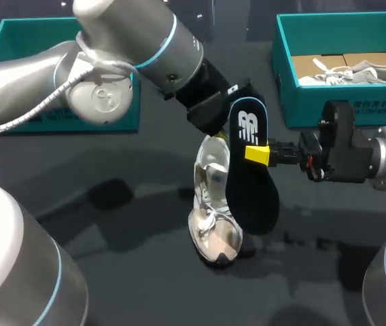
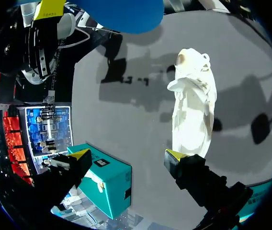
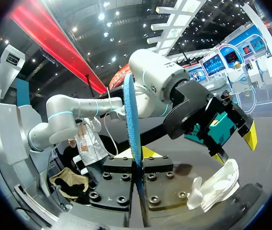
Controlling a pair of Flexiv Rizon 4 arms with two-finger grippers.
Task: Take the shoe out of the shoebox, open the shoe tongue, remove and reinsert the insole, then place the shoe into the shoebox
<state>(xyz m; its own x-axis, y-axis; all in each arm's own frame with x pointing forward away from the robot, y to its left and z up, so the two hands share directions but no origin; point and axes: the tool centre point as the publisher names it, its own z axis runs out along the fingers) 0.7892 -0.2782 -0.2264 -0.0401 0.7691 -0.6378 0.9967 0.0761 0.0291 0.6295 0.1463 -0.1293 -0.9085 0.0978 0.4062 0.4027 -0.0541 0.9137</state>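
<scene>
Shoe (image 1: 213, 210) lies sole-down on table (image 1: 111, 224) at centre frame, heel toward left gripper (image 1: 215, 128), whose fingers are spread wide w/ only one tip above the heel collar, so nothing's clamped. Insole (image 1: 251, 183) is out, hanging just right of the shoe, pinched by right gripper (image 1: 257, 153), jaws closed on it; shoebox (image 1: 329, 102) sits upper right. Risk: shoe's not held, so pushing the floppy insole back in could shift it or fold the insole at the opening.
</scene>
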